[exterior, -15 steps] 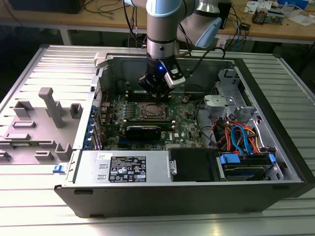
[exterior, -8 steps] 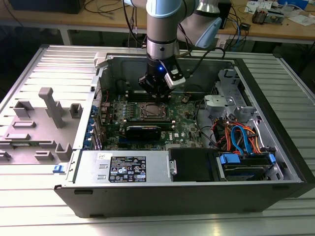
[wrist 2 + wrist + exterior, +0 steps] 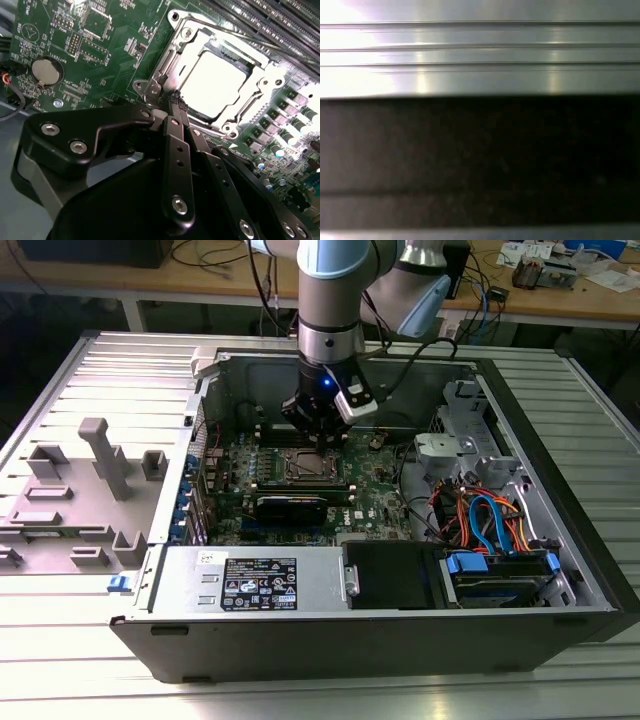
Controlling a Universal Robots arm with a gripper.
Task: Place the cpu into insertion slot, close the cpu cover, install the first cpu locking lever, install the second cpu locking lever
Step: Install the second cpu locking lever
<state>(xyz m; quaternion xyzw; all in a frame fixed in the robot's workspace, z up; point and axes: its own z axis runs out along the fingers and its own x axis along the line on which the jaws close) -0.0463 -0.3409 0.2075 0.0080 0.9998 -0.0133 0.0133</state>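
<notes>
The cpu (image 3: 212, 82) lies flat in the insertion slot (image 3: 305, 466), its silver top glaring bright in the second wrist view. The cpu cover (image 3: 197, 41) is down around it as a shiny metal frame. My gripper (image 3: 176, 101) hangs just over the socket's corner, its black fingers (image 3: 175, 150) pressed together with nothing visible between them. A metal locking lever end (image 3: 152, 89) sits right beside the fingertips. In the exterior view the gripper (image 3: 318, 428) stands over the far edge of the socket on the green motherboard (image 3: 375, 495).
The open computer case (image 3: 330, 360) walls in the board. Long black memory slots (image 3: 280, 25) run beside the socket. A coin battery (image 3: 46, 71) sits on the board. Coloured cables (image 3: 485, 520) and a drive bay fill the exterior view's right. A grey fixture plate (image 3: 90, 490) lies left of the case.
</notes>
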